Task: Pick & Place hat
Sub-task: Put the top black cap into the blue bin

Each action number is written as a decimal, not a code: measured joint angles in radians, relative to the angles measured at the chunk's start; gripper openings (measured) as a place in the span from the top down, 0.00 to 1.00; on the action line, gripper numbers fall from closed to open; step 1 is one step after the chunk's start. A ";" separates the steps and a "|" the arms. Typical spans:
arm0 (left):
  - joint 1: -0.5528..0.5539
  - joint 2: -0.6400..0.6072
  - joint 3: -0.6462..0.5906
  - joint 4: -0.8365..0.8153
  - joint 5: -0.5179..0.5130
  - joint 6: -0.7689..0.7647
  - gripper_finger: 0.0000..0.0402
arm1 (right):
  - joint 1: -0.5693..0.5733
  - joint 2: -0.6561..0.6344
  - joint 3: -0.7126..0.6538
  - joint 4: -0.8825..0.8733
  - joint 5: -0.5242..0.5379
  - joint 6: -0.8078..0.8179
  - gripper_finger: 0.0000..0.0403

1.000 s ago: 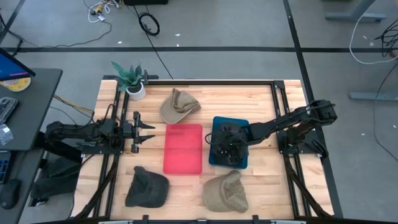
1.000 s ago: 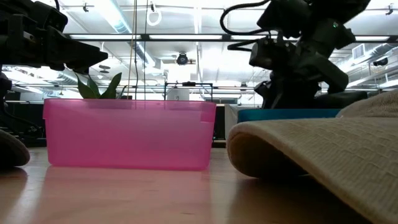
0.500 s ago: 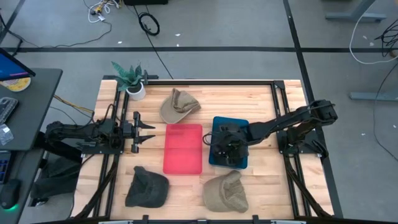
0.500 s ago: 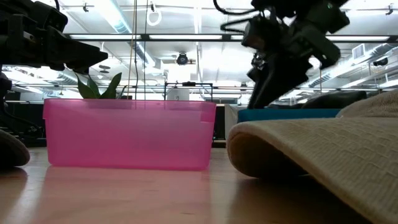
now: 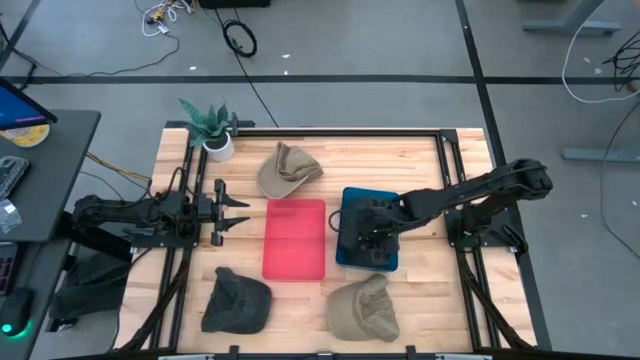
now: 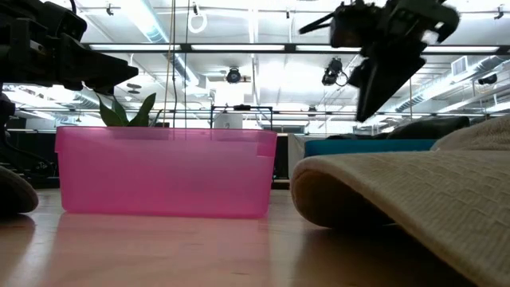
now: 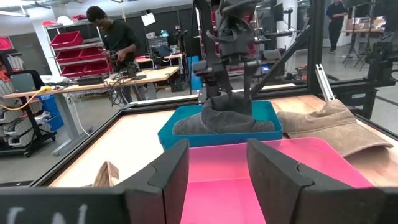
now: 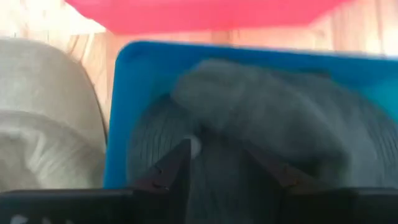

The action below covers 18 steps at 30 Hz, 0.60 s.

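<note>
The right pincer point(image 5: 372, 232) hangs over the blue bin point(image 5: 352, 200), its fingers point(image 8: 176, 167) spread apart with nothing between them. Directly below it a grey hat point(image 7: 224, 116) lies bunched inside that bin; the pincer appears to be clear of the fabric, though the blurred wrist view leaves that uncertain. Just beside the blue bin sits the pink bin point(image 5: 295, 238), in the middle of the wooden surface point(image 5: 420, 170). A tan hat point(image 5: 364, 308) lies near the front edge below the blue bin, a dark hat point(image 5: 237, 301) lies near the front left, and another tan hat point(image 5: 287, 168) lies behind the pink bin. The left pincer point(image 5: 236, 209) waits at the left of the pink bin, its fingers parted and empty. A potted plant point(image 5: 213, 127) stands at the back left corner.
</note>
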State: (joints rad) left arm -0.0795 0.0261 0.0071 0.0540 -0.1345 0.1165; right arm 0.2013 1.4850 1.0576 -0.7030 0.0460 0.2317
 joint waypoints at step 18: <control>0.000 0.000 0.000 0.000 0.000 0.000 0.59 | 0.177 -0.118 -0.017 -0.248 0.167 0.459 0.67</control>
State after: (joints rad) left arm -0.0799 0.0261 0.0068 0.0540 -0.1342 0.1164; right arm 0.3784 1.3667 1.0407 -0.9510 0.2133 0.6903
